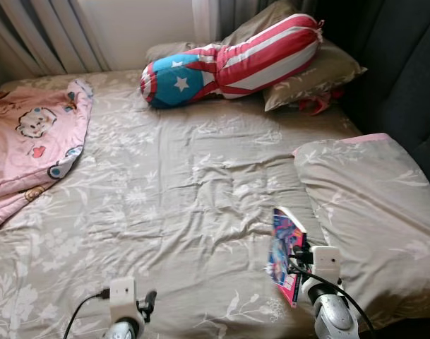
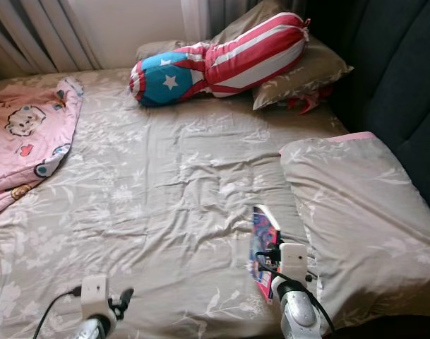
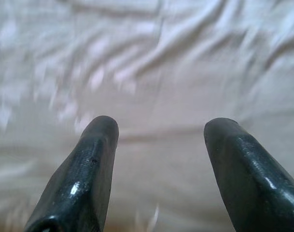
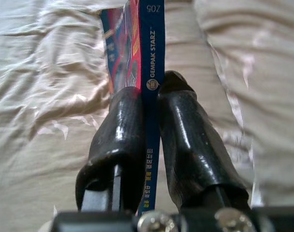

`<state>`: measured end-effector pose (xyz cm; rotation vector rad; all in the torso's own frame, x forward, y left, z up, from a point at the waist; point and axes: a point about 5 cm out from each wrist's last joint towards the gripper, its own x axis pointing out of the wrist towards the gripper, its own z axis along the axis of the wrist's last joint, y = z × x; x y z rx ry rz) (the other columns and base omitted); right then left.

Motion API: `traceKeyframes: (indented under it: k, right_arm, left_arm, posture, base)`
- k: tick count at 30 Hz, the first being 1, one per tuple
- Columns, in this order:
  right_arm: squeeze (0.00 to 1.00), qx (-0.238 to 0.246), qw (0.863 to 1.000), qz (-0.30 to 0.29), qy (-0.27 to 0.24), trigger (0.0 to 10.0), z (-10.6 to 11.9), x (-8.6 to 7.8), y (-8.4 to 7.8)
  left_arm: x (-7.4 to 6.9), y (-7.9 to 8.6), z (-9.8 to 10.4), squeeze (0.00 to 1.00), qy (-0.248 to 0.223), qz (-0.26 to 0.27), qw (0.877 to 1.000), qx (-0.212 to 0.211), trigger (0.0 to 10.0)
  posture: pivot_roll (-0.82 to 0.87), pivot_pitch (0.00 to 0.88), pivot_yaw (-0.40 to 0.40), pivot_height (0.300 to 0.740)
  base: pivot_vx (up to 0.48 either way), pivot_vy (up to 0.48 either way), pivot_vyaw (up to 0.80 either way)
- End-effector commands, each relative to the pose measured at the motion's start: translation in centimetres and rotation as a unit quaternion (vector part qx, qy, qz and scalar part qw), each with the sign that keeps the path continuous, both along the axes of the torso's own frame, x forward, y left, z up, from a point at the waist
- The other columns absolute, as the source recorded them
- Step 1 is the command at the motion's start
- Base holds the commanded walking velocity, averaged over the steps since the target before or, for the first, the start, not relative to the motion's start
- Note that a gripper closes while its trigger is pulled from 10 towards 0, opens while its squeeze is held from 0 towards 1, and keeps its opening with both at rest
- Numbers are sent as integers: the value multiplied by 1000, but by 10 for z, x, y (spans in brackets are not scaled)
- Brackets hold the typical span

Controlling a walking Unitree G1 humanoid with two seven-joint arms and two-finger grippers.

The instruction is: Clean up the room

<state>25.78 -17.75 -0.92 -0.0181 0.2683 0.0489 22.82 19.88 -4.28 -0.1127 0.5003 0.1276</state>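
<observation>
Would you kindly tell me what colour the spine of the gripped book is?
The spine of the book is blue with white lettering, clearest in the right wrist view.

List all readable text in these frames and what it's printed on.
"GEMPAK STARZ": on the blue spine of the book, which is pinched between the right gripper fingers.
"206": at the spine's far end, seen upside down, so the digits are uncertain.
Small white characters lower on the spine: too small to read.
Book cover art in the head views: no legible words.
Pink blanket: cartoon prints, no readable text.

"GEMPAK STARZ", "206" on book spine [image 4: 150, 72]
</observation>
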Motion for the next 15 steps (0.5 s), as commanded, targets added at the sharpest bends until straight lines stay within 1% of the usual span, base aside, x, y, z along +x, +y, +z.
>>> traceKeyframes:
  k: [1, 3, 4, 5, 9, 10, 11, 13, 15]
  right_arm:
    - [0, -17, 999, 20, -35, 10000, 11, 6, 1]
    - [0, -22, 998, 27, -49, 10000, 16, 9, 0]
    - [0, -22, 997, 26, -66, 10000, 22, 13, 0]
    - [0, -18, 997, 23, -75, 10000, 25, 15, -1]
    - [0, -18, 996, 27, -88, 10000, 30, 17, 0]
    - [0, -33, 994, 44, -94, 10000, 32, 17, 3]
    - [0, -33, 994, 44, -94, 10000, 32, 17, 3]
    - [0, -41, 993, 51, -94, 10000, 32, 17, 5]
    - [0, -41, 994, 47, -88, 10000, 31, 17, 5]
  left_arm:
    - [-1, 2, 2, 0, -17, 8, 1000, -8, 10000]
    - [5, 2, 9, 0, -42, 6, 999, -8, 10000]
    - [10, 2, 15, 0, -67, 3, 998, -9, 10000]
    - [13, 2, 18, 0, -80, 4, 997, -11, 10000]
    - [16, 3, 23, 0, -99, 10, 995, -14, 10000]
    - [18, 2, 28, 0, -115, 9, 993, -13, 10000]
    - [18, 2, 28, 0, -115, 9, 993, -13, 10000]
    - [20, -1, 33, 0, -131, 8, 991, -10, 10000]
    - [21, -7, 38, 0, -148, 11, 989, -8, 10000]
  posture:
    - [-177, 130, 6, 740]
    - [-176, 132, 6, 740]
    - [-180, 132, 5, 740]
    - [-181, 133, 5, 740]
    - [-185, 132, 4, 740]
    - [-191, 133, 5, 740]
    - [-191, 133, 5, 740]
    - [-196, 136, 3, 740]
    - [-201, 135, 2, 740]
  base:
    - [0, 0, 0]
    - [0, 0, 0]
    - [0, 0, 0]
    - [0, 0, 0]
    - [0, 0, 0]
    - [0, 0, 0]
    - [0, 0, 0]
    - [0, 0, 0]
    - [0, 0, 0]
